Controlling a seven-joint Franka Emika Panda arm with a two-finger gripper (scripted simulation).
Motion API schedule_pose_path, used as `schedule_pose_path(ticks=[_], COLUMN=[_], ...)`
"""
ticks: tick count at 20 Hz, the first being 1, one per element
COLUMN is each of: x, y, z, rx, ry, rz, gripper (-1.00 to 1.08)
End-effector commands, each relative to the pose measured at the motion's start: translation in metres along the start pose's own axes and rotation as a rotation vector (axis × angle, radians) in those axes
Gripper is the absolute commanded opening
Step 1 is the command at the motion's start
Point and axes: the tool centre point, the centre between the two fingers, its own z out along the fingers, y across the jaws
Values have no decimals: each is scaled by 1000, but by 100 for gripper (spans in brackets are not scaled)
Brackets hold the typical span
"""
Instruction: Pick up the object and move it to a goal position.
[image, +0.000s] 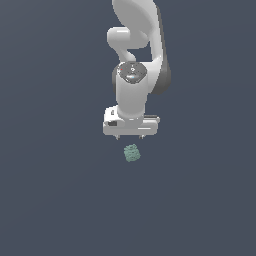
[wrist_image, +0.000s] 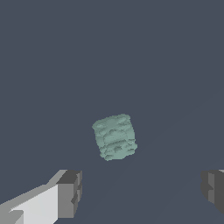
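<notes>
A: gripper (image: 130, 136) status?
B: 2 fingers (wrist_image: 70, 192) spread wide, holding nothing.
A: object (image: 132, 153)?
B: pale teal ridged lump on the dark floor, just below the gripper in the exterior view, not touching.

Arm (image: 133, 95): smooth white shell, slight sheen, looks like moulded plastic, dark grey trim at joints. Gripper (image: 129, 136): white body, same finish; finger pads (wrist_image: 70, 192) matt dark grey with stepped faces. Object (wrist_image: 114, 137): pale teal, matt, rough and pitted, ridged sides. Ground (image: 50, 200): flat matt slate-blue, no texture.
</notes>
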Motion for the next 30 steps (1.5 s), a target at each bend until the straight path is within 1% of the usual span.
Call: schedule_pose_path(ticks=[1,11,16,21,30], x=[0,3,3,3,2], y=[0,-8,-7,-8,-12], z=[0,-8,-3,14,62], rx=[0,4,4,5,8], ry=[0,-9,-7,-1,17], rz=[0,-35,-45,-91,-226], gripper=[100,100,100,100,100])
